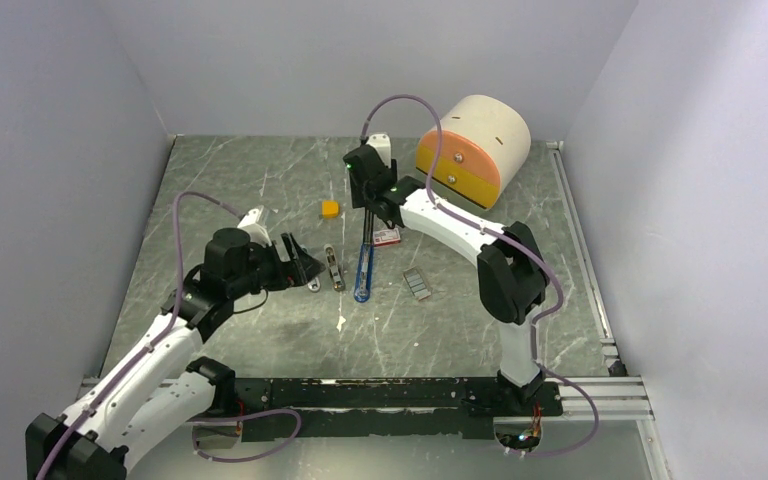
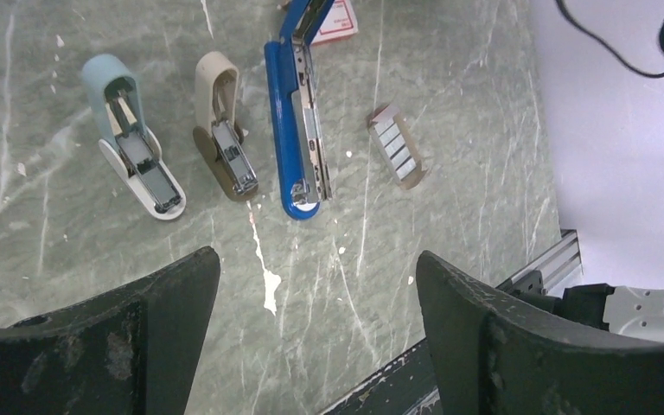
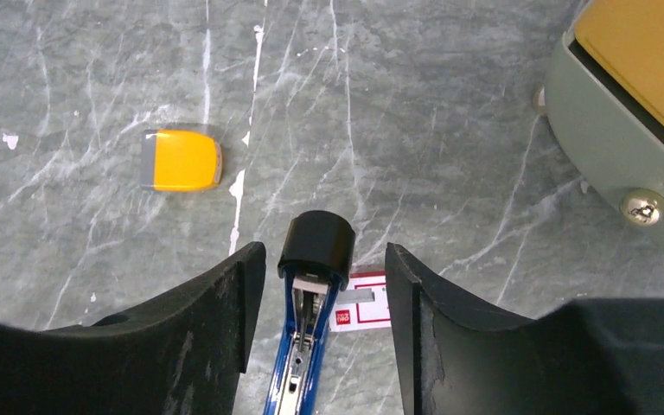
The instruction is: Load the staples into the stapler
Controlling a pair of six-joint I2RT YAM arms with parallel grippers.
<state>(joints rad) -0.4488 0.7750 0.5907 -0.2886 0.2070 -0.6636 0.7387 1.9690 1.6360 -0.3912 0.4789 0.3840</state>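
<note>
Right gripper hangs over the blue stapler. Its jaws are partly spread and the black-capped tip of the stapler's raised top arm sits between them, with a sliver of gap showing on each side. The stapler lies hinged open on the marble-patterned table, its metal channel exposed in the left wrist view. The staples, a small silver ribbed block, lie flat on the table just beside the stapler's base, outside both pairs of jaws and nearer the arm bases than the right gripper. A small red-and-white box rests on the table below those jaws, just beside the stapler. An orange-yellow block lies ahead of them, off to their left. The left gripper hovers with jaws wide and nothing between them. Ahead of it, a light-blue stapler and a beige stapler lie open in a row with the blue one.
</note>
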